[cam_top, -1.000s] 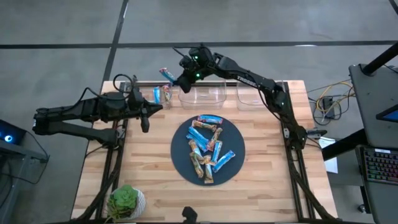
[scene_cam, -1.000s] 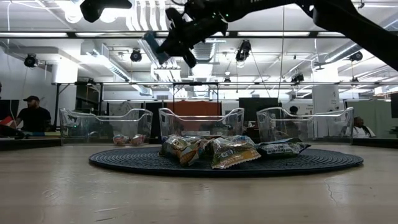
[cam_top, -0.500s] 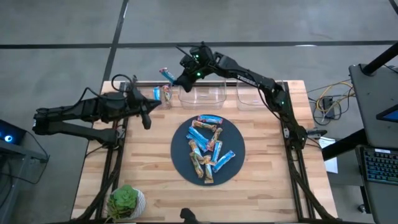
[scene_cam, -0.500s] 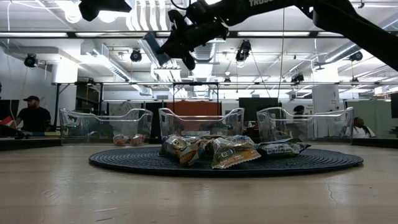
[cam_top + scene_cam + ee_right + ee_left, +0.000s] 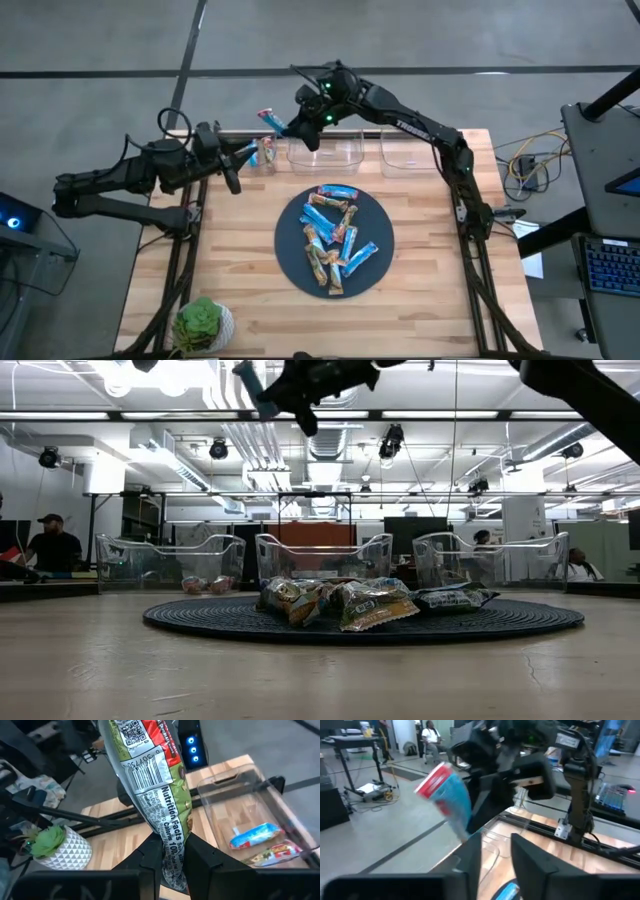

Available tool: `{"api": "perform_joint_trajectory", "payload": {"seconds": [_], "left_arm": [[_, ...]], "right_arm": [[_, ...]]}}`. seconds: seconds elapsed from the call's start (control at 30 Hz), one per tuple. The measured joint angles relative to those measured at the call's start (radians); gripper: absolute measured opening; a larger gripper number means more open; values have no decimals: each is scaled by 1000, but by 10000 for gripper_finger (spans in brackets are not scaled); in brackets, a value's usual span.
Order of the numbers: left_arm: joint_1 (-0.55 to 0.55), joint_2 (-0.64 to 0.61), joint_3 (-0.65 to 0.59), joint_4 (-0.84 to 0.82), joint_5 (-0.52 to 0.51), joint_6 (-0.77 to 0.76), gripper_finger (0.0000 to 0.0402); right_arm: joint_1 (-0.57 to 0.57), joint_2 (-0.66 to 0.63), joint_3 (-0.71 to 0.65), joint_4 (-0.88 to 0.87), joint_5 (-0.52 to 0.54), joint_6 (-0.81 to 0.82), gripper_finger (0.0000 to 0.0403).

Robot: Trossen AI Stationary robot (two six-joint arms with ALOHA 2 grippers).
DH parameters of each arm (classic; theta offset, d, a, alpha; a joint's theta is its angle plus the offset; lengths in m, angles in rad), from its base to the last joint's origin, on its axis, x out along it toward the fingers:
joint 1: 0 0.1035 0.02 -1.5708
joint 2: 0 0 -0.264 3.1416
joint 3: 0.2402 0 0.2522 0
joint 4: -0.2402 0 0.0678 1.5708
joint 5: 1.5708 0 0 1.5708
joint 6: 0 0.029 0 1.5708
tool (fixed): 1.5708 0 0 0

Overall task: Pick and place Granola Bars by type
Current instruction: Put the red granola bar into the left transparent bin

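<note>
Several granola bars in blue, blue-red-white and brown-tan wrappers lie heaped on a dark round disc, also seen in the low view. My right gripper reaches over the table's far left and is shut on a blue-and-red bar, high above the left clear bin. Two bars lie in that bin. My left gripper hovers open just left of the bin, touching nothing. Its wrist view shows the held bar. My right gripper pinches the bar by one end between its two fingers. The rest of the bar, its nutrition panel showing, sticks out beyond the fingertips toward the table's left. The bar is lifted clear, high over the table.
Three clear bins stand in a row along the far edge: left, middle and right. A potted succulent sits at the near left corner. People show in the room behind the table.
My right gripper has risen with the bar still held, up toward the top of the low view, and has drifted slightly toward the far edge. My left arm has swung its gripper toward the far edge, closer to the left bin.
</note>
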Motion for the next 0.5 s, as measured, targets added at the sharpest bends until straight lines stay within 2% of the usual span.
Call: {"api": "perform_joint_trajectory", "payload": {"seconds": [0.23,0.5], "left_arm": [[26,17,0,112,5,21,189],[38,20,0,280,147,49,202]], "right_arm": [[19,-67,0,0,-26,-16,52],[40,-112,0,12,-76,-22,52]]}}
